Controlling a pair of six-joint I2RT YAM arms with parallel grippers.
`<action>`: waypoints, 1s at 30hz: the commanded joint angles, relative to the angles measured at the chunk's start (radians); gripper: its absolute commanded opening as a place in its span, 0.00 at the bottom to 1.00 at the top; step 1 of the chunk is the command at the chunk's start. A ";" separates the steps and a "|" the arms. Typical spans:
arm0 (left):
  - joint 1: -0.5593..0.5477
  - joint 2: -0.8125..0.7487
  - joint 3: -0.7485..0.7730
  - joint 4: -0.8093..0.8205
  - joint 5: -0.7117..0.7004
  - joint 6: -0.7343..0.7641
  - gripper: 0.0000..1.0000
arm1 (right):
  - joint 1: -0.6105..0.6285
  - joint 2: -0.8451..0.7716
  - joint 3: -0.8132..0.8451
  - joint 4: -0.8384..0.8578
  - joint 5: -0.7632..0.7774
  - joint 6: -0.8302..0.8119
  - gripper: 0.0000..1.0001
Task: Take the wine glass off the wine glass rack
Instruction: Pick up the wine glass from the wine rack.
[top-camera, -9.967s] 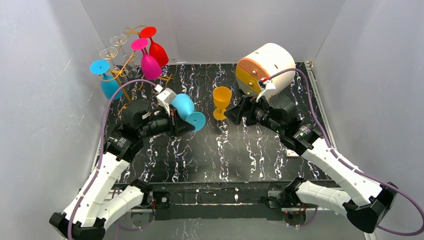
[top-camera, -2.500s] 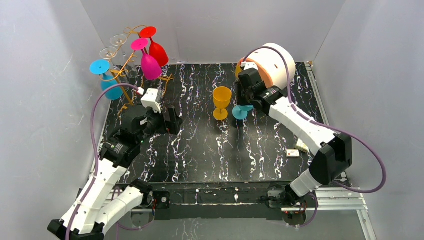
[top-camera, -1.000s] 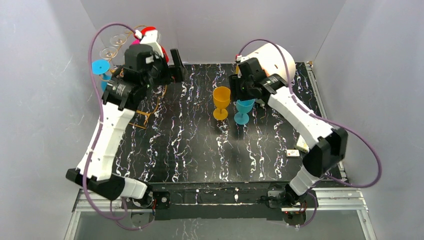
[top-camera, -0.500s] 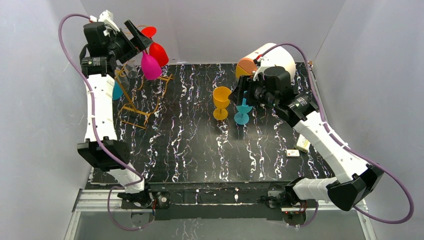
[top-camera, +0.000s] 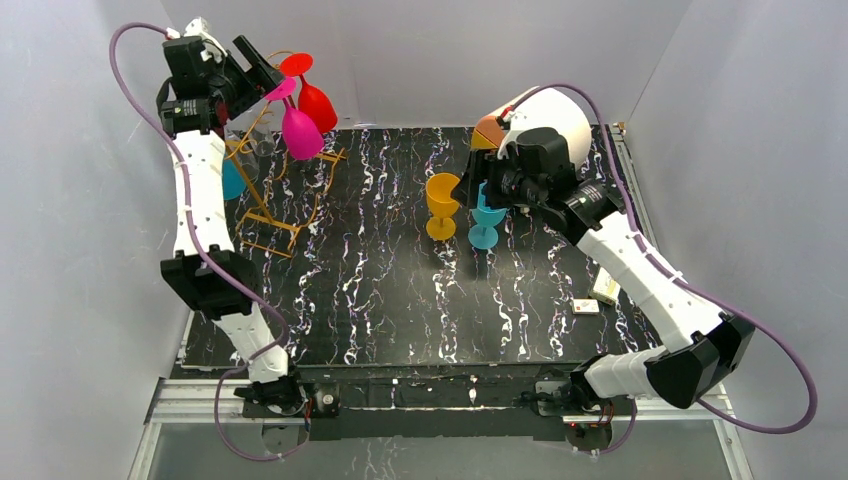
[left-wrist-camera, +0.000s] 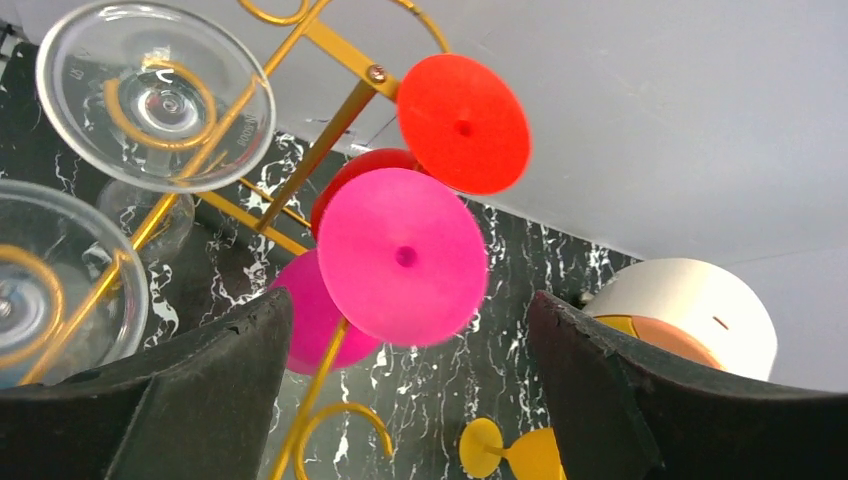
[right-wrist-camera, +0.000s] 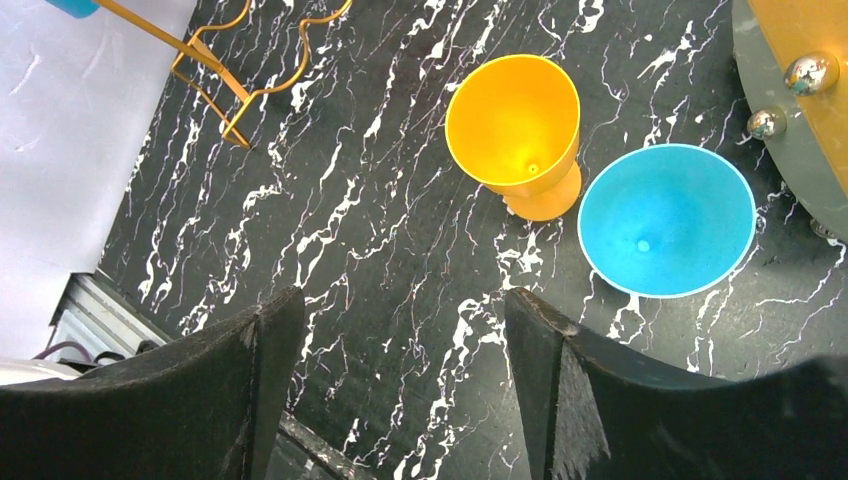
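The wine glass rack (top-camera: 262, 170), a gold wire stand, rises at the table's back left. Hanging upside down from it are a pink wine glass (top-camera: 300, 130), a red one (top-camera: 315, 100) and a blue one (top-camera: 232, 180) half hidden by my left arm. My left gripper (top-camera: 262, 70) is open at the rack's top. In the left wrist view the pink foot (left-wrist-camera: 402, 257) lies just ahead of its fingers (left-wrist-camera: 230, 380) without touching. The red foot (left-wrist-camera: 463, 108) and clear glass feet (left-wrist-camera: 155, 95) are beyond. My right gripper (top-camera: 478, 190) hangs open and empty above a standing blue glass (right-wrist-camera: 665, 220).
A yellow glass (top-camera: 442, 205) stands upright just left of the standing blue glass (top-camera: 487, 218). A white drum with an orange face (top-camera: 535, 125) lies at the back right. Two small packets (top-camera: 603, 288) rest near the right edge. The rack's base (right-wrist-camera: 262, 70) spreads over the back-left table.
My right gripper has let go of the blue glass beside the yellow one and opened above it. My left arm rose to the rack's top, its jaws now just short of the pink foot.
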 joint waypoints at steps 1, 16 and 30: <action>0.010 0.061 0.050 -0.016 0.002 0.016 0.83 | -0.003 0.012 0.071 0.004 -0.010 -0.032 0.81; 0.042 0.088 -0.011 0.060 0.115 -0.033 0.50 | -0.004 0.066 0.096 -0.029 -0.042 -0.029 0.84; 0.095 0.039 -0.110 0.184 0.239 -0.140 0.29 | -0.005 0.087 0.102 -0.036 -0.091 0.001 0.85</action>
